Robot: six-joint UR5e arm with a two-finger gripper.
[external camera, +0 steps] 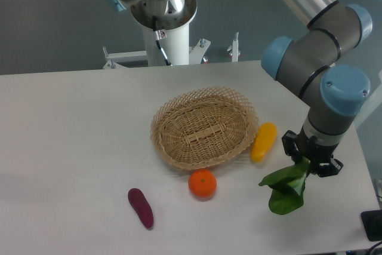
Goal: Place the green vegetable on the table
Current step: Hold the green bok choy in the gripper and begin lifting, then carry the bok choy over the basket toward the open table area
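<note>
Gripper [310,160] points down at the right side of the table [71,147], black fingers closed on the green vegetable [286,190], clamped at its upper end; pale stem end not visible, prob. hidden betw. the fingers. Veg hangs below the gripper and slightly to its left, dark green leaves drooping; lowest leaf tip looks at or just above the tabletop, contact can't be confirmed from this view. One leaf sticks out to the left of the fingers, pointed end toward the orange fruit [263,141]. Wrist w/ blue caps sits directly above the gripper, grey arm links rising up and back toward the upper right corner. Yellow veg lies just left of and a bit behind the gripper, oblong, tilted, its upper end touching or nearly touching the rim of the wicker basket [204,127]. Basket is further left, round, woven, nothing visible inside. Orange fruit [202,183] sits left of the gripper, nearer the camera than the basket, just beside the basket's front rim. Purple vegetable [141,207] is farthest left of the items, well apart from the gripper, lying flat near the front of the table. White robot base pedestal [166,28] stands behind the table's far edge, far left-rear of the gripper.
</note>
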